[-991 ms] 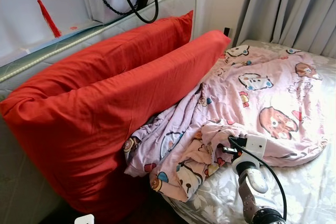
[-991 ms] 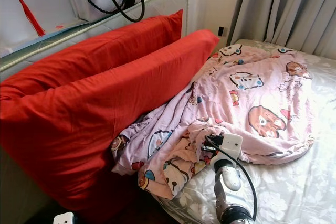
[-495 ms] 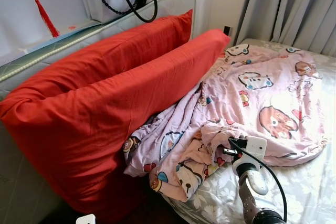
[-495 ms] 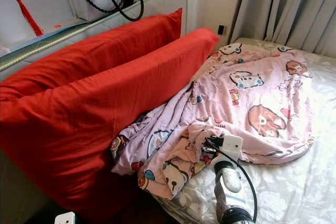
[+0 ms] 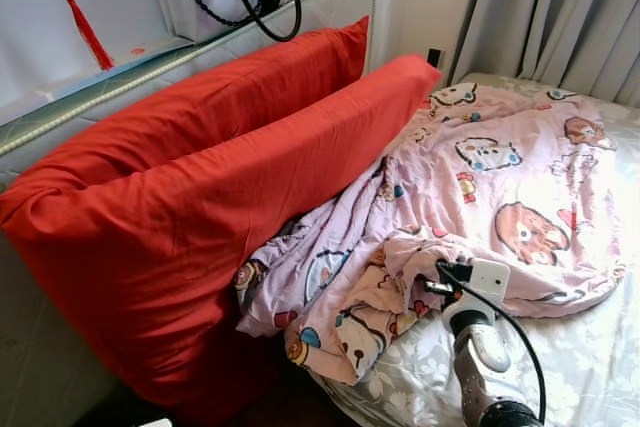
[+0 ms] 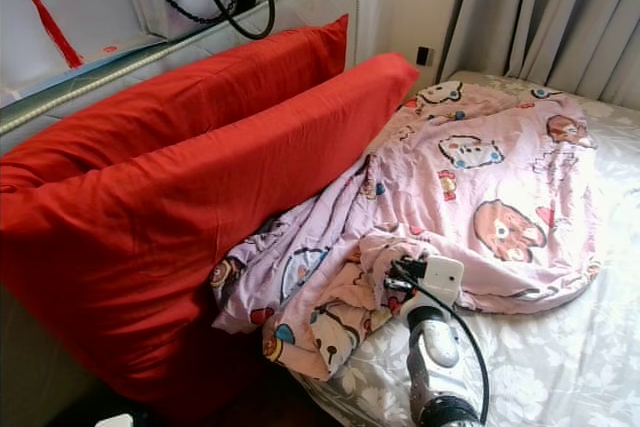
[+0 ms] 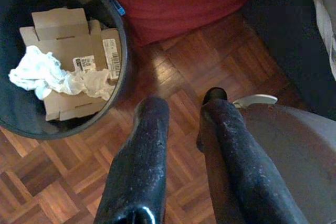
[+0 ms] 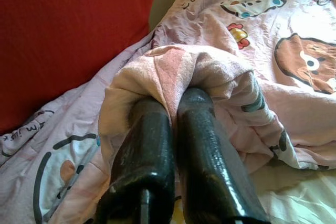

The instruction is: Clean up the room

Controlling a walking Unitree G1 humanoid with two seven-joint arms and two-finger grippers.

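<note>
**Operator:** What does my right claw have?

**Spotter:** Your right claw is pinching a bunched fold of the pink cartoon-print cotton blanket; the fingers are pressed close with cloth tucked between them. The fold humps over the fingertips, and the rest of the blanket spreads away ahead of the claw across the bed with the grey floral sheet. To the claw's left the blanket lies against the long red fabric cushion leaning on the padded headboard.

**Operator:** How do you want me to work this step?

**Spotter:** I judge you're tidying the bed by pulling the blanket straight. Keep the pinch firm and draw slowly away from the cushion, so that the free edge comes along without toppling it. If the cloth starts slipping, stop and regrip deeper in the fold.

**Operator:** And my left claw?

**Spotter:** It hangs idle over the wooden parquet floor, fingers slightly spread, gripping nothing. Just beyond it sits a round black waste bin with flattened cardboard and crumpled white paper inside.
</note>
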